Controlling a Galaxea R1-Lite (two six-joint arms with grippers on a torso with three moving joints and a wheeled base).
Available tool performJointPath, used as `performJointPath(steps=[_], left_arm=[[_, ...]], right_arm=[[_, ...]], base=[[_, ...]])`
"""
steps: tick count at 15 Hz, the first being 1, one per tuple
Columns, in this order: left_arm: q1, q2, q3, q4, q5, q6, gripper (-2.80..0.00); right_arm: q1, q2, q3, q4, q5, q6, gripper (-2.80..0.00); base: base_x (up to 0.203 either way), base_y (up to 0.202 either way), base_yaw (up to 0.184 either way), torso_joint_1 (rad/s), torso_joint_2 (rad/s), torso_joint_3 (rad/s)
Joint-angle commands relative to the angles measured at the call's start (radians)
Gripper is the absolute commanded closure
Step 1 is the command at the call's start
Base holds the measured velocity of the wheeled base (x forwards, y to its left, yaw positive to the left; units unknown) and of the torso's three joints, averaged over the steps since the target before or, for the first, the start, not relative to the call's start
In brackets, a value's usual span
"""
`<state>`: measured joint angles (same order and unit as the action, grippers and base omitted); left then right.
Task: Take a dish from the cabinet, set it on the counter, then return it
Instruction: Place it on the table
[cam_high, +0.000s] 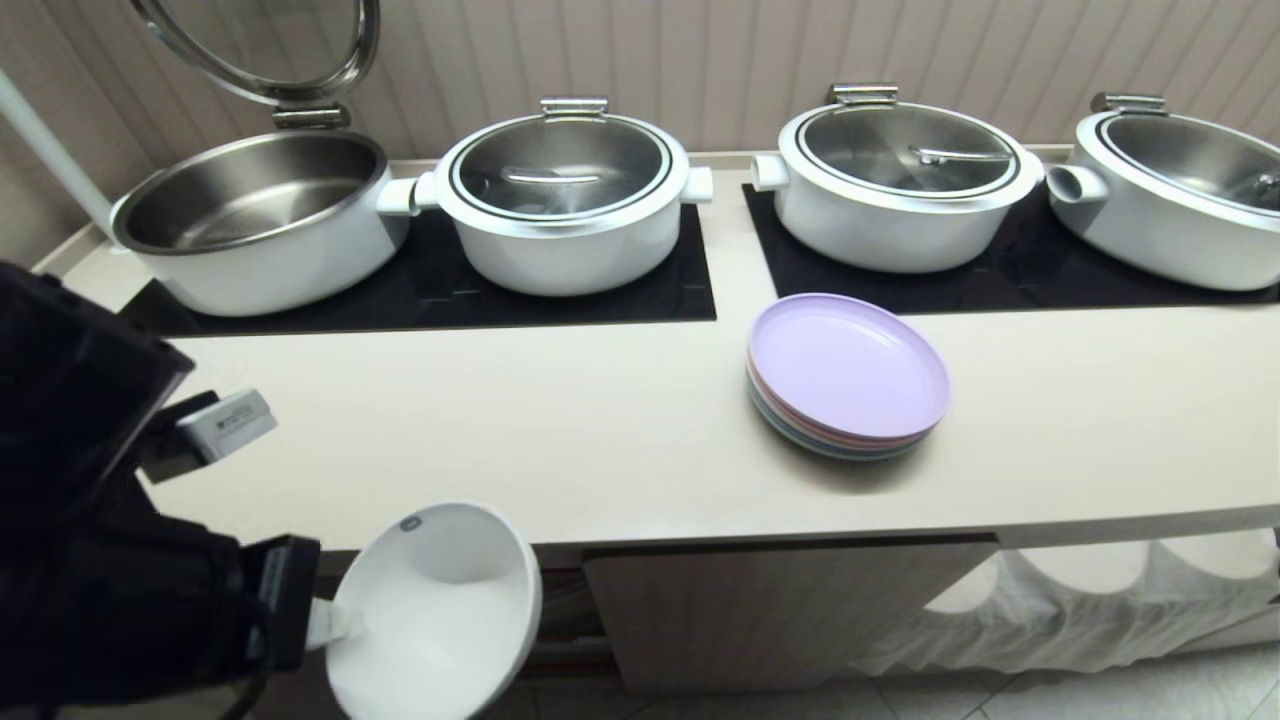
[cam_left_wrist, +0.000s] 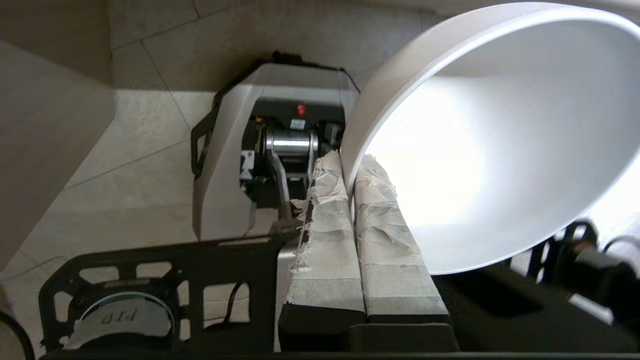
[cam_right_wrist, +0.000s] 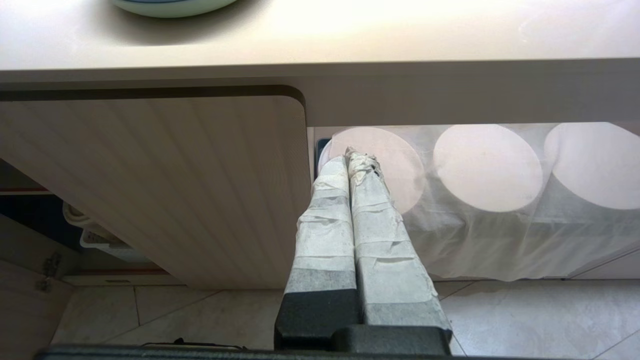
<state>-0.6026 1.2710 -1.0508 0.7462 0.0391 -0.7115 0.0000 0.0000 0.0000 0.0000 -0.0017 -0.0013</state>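
My left gripper (cam_high: 335, 622) is shut on the rim of the dish (cam_high: 440, 610), a plain white bowl. It holds the bowl tilted on its side, in the air just in front of the counter (cam_high: 600, 430) edge at the near left. In the left wrist view the taped fingers (cam_left_wrist: 325, 220) pinch the dish (cam_left_wrist: 500, 145) wall, one inside and one outside. The cabinet (cam_high: 780, 610) with a fluted beige door lies below the counter. My right gripper (cam_right_wrist: 348, 159) is shut and empty, parked low in front of the cabinet door (cam_right_wrist: 175, 190).
Several white pots stand on the black hob panels (cam_high: 440, 290) at the back; the far-left pot (cam_high: 250, 215) has its lid raised. A stack of pastel plates (cam_high: 848, 375) sits mid-counter. A thin see-through white sheet lies over a row of round white-topped things under the counter at right.
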Motion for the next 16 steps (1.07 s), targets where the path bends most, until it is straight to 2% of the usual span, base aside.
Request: performJointPath(steps=[1,5,10,12,16], left_arm=[[0.048,0.075,-0.066,0.005,0.001,-0.004,0.00],[0.076,0.151,-0.131,0.012,0.012,-0.008,0.00],[0.185,0.249,-0.214,0.012,0.010,-0.018,0.00],[0.208,0.290,-0.263,0.013,0.010,-0.070,0.00],[0.251,0.352,-0.335,0.015,0.009,-0.132,0.00]], right_arm=[[0.000,0.000,0.000,0.000,0.000,0.000,0.00],[0.000,0.000,0.000,0.000,0.000,0.000,0.00],[0.000,0.000,0.000,0.000,0.000,0.000,0.00],[0.000,0.000,0.000,0.000,0.000,0.000,0.00],[0.000,0.000,0.000,0.000,0.000,0.000,0.00]], base=[[0.000,0.000,0.000,0.000,0.00,0.000],[0.000,0.000,0.000,0.000,0.00,0.000],[0.000,0.000,0.000,0.000,0.00,0.000],[0.000,0.000,0.000,0.000,0.00,0.000],[0.000,0.000,0.000,0.000,0.00,0.000]])
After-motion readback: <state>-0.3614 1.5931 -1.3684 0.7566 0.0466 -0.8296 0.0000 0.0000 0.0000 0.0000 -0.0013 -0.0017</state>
